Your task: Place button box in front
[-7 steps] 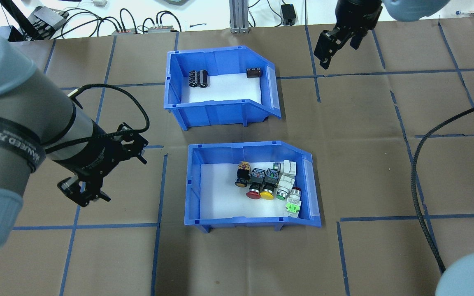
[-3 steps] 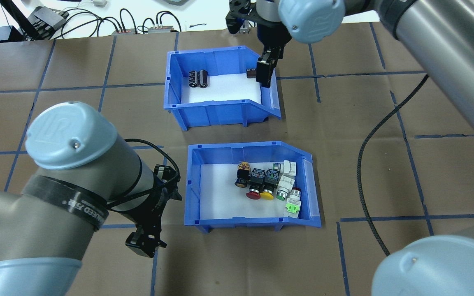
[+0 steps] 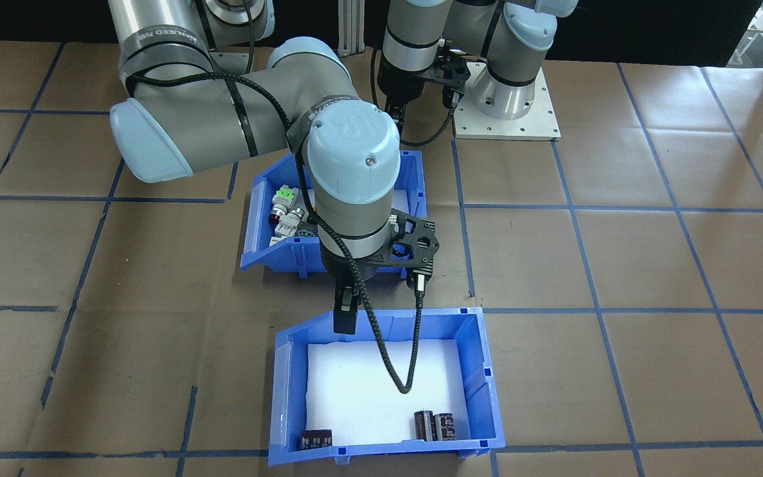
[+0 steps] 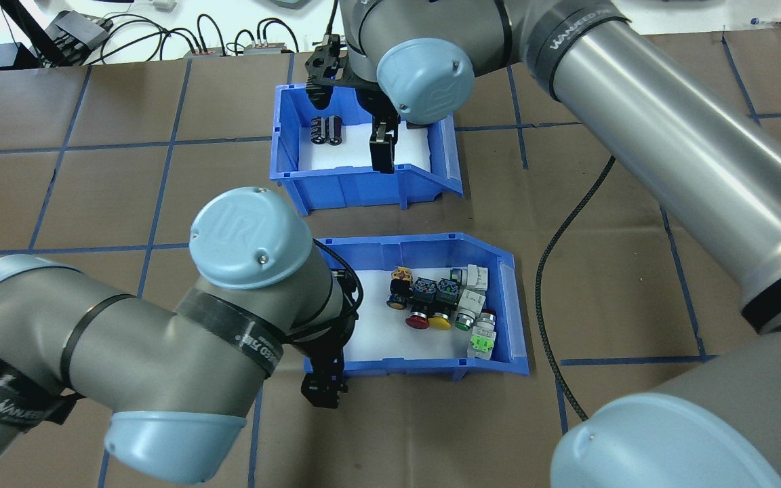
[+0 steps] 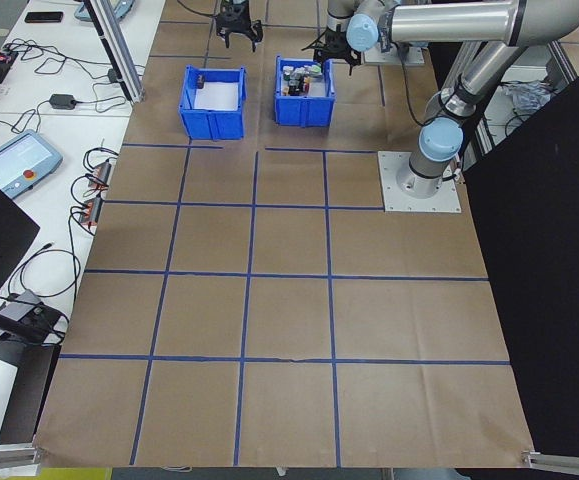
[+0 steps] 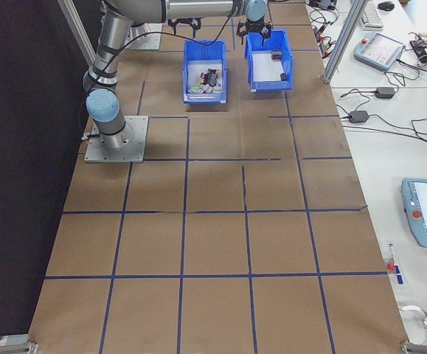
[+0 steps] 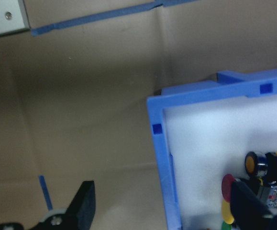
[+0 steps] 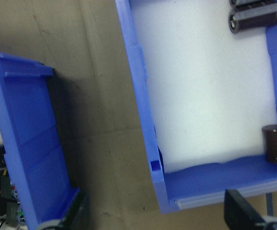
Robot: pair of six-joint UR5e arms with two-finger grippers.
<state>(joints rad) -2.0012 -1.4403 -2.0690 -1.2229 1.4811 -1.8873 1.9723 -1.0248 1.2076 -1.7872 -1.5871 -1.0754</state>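
The button box (image 4: 424,367) is the nearer blue bin, with coloured push-buttons (image 4: 441,305) clustered toward its sloped end. My left gripper (image 4: 326,381) is open at the box's robot-side long wall, close to the closed-end corner. In the left wrist view that wall (image 7: 163,158) runs between the two fingers, one outside the box and one over the foam. My right gripper (image 4: 382,152) is open over the other bin. In the right wrist view one finger hangs above the gap between the bins. In the front-facing view the right arm hides much of the button box (image 3: 269,257).
The second blue bin (image 4: 356,186) stands just beyond, holding a few dark cylinders (image 4: 326,130). A black cable (image 4: 553,271) from the right arm hangs above the paper right of the button box. Wires and devices (image 4: 214,41) line the far edge. The base plate (image 3: 507,119) sits behind the boxes.
My left arm swung right to the button box's near corner. My right arm swept in from the far right to hang over the other bin. Neither bin has moved.
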